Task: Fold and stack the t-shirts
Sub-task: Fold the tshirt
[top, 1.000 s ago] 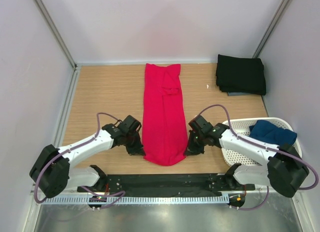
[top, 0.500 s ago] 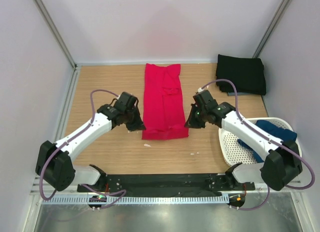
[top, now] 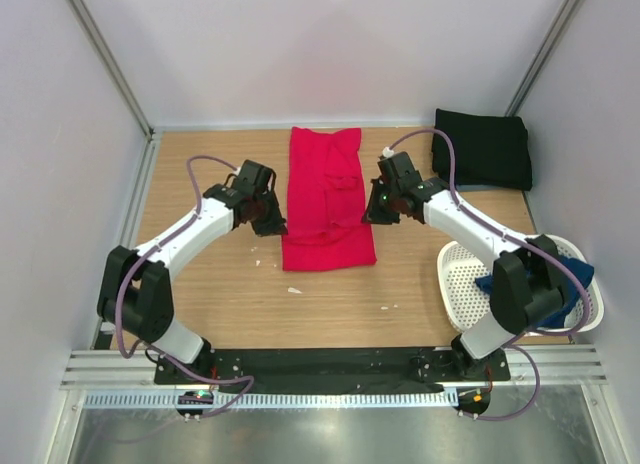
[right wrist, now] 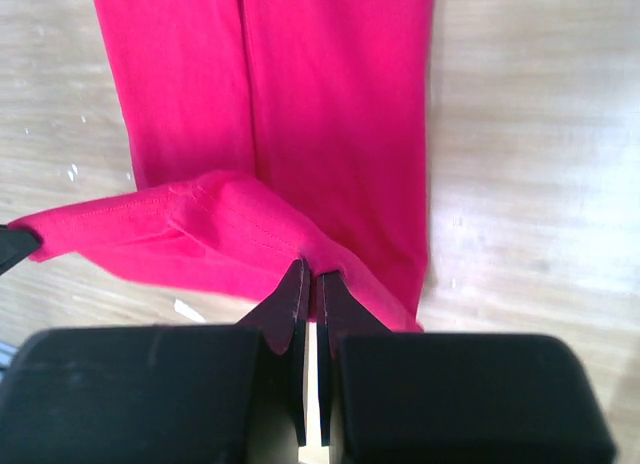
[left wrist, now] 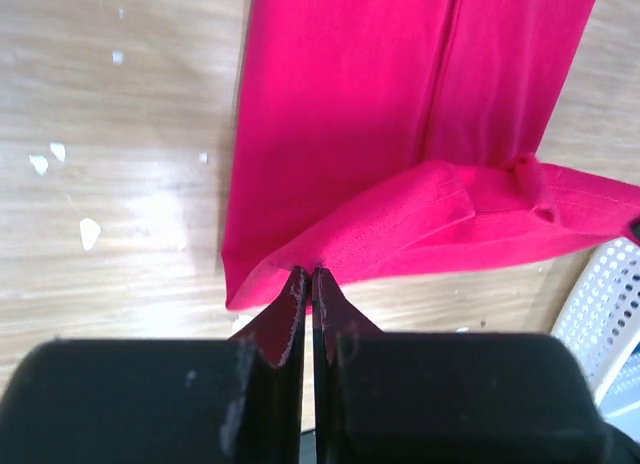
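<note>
The red t-shirt [top: 325, 199] lies as a long strip in the middle of the table, its near end lifted and doubled back over itself. My left gripper [top: 274, 224] is shut on the shirt's left hem corner [left wrist: 310, 269]. My right gripper [top: 374, 216] is shut on the right hem corner [right wrist: 312, 266]. Both hold the hem a little above the lower layer [left wrist: 340, 104] [right wrist: 330, 114]. A folded black t-shirt [top: 482, 149] sits at the back right. The navy t-shirt [top: 545, 274] lies in the white basket [top: 460, 284].
The basket stands at the right near edge, also showing in the left wrist view [left wrist: 605, 309]. Small white scraps [top: 294, 290] lie on the wooden table. Grey walls close in the left, back and right.
Both grippers have carried the red shirt's near hem away from the table's near edge toward the far end, folding the lower half over. The fold line has moved up the table.
</note>
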{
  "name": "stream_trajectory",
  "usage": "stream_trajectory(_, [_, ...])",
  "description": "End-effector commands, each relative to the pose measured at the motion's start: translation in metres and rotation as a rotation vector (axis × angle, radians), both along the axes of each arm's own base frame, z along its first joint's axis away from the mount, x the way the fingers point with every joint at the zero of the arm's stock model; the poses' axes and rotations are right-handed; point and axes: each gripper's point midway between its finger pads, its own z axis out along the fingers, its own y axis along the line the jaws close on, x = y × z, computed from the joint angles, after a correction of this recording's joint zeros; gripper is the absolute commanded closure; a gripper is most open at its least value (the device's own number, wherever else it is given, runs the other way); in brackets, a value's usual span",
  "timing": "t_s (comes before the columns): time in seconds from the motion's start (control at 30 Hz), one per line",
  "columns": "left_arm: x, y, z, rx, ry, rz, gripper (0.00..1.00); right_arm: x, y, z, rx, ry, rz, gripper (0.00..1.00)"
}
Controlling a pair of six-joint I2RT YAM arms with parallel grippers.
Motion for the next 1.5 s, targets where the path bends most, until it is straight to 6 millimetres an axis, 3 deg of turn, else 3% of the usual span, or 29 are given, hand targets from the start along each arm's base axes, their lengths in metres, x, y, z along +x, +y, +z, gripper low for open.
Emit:
stream_trajectory(0.0, [0.039,0.001,0.023,0.009,-0.127,-0.011,1.0,0.042,0.005,0.025,0.007,-0.13,0.017,0.99])
stream_trajectory(0.13, [0.063,-0.001,0.031,0.013,-0.169,-0.017,1.0,0.058,0.003,0.017,0.003,-0.148,0.012,0.99])
stream_trajectory(0.37, [0.095,0.006,0.021,0.02,-0.181,0.011,1.0,0.084,0.015,0.0,0.038,-0.152,0.017,0.99])
stream_trajectory(0.57, [0.109,0.001,0.003,0.018,-0.162,-0.018,1.0,0.102,0.022,-0.014,0.039,-0.141,0.049,0.99])
stream_trajectory(0.9, [0.133,0.003,0.011,0.008,-0.204,-0.025,1.0,0.125,0.023,0.005,0.014,-0.189,0.077,0.99])
stream_trajectory(1.1, [0.149,-0.002,0.0,0.007,-0.198,-0.042,1.0,0.13,0.022,-0.018,-0.013,-0.145,0.091,0.99])
stream_trajectory(1.3, [0.16,-0.002,-0.022,0.032,-0.173,-0.047,1.0,0.137,0.004,-0.034,-0.073,-0.114,0.043,0.98])
stream_trajectory(1.4, [0.164,-0.001,-0.025,0.045,-0.171,-0.053,0.99,0.142,-0.001,-0.039,-0.074,-0.107,0.026,0.82])
stream_trajectory(1.47, [0.166,0.001,-0.023,0.05,-0.169,-0.06,0.94,0.148,0.0,-0.037,-0.065,-0.113,0.027,0.7])
